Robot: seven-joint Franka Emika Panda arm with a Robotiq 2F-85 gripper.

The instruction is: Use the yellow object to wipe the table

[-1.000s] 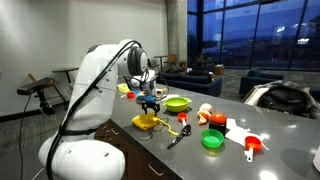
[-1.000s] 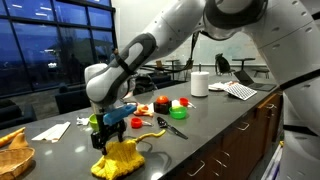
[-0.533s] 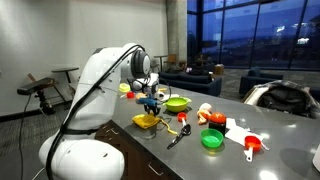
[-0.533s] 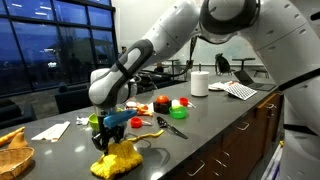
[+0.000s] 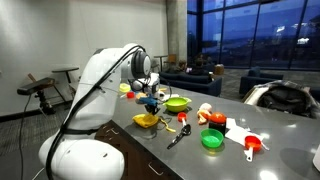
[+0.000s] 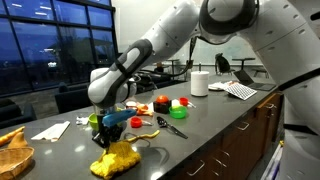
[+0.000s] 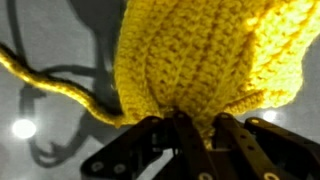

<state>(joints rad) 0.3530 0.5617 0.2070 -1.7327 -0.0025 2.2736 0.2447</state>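
A dark grey glossy worktop [image 6: 215, 115] stretches through a room whose tall windows show a dusk-blue sky. The claw [image 6: 112, 127] stands low over it, jaws drawn narrow and pinching a gathered peak of the yellow cloth [image 6: 117, 158]. The cloth's knitted bulk rests on the worktop directly beneath, a loose strand [image 7: 60, 88] trailing off to one side. Beyond it in an exterior view lie a lime-green bowl [image 5: 177, 103], a small green bowl [image 5: 212, 139] and a red scoop [image 5: 253, 147], while a white paper roll [image 6: 199, 83] stands well apart.
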